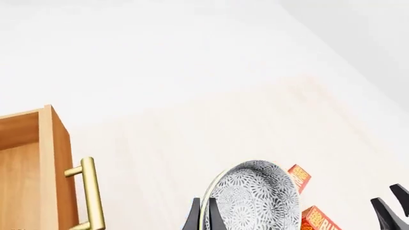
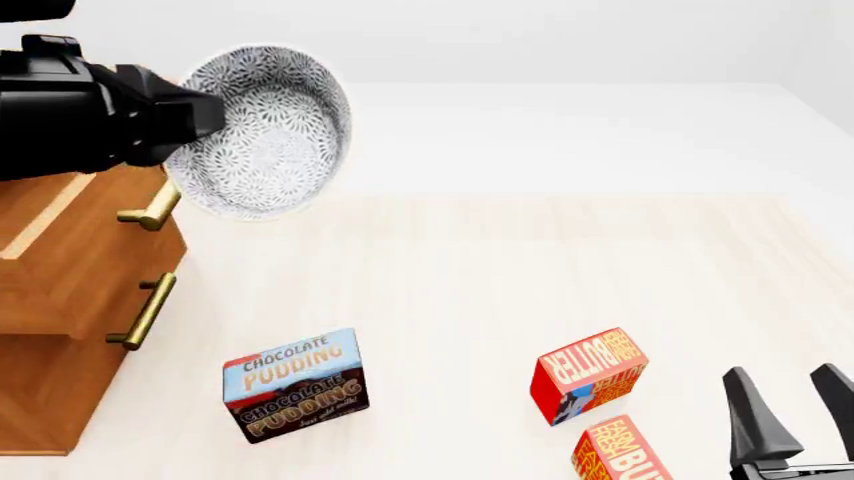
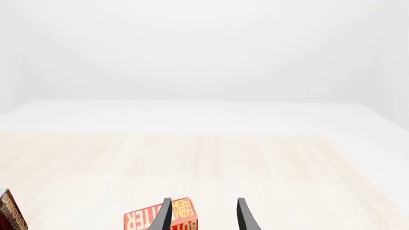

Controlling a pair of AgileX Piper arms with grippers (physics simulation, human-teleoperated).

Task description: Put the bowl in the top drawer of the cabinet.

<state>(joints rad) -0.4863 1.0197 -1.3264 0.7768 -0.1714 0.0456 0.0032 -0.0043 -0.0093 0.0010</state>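
Bowl held up in the air next to the cabinet, drawer pulled open

Front view: left gripper (image 2: 200, 118) is clamped on the rim of the bowl (image 2: 267, 135), tipped on its side above the top drawer (image 2: 80, 240) of the cabinet (image 2: 54, 390); pudding box (image 2: 294, 385) and two butter boxes (image 2: 587, 373) sit on the table (image 2: 534, 260). Left wrist: fingers (image 1: 191, 218) pinch the bowl's edge, drawer handle (image 1: 93, 191) nearby. Right wrist: right gripper (image 3: 203, 213) is spread apart, holding nothing, over a butter box.
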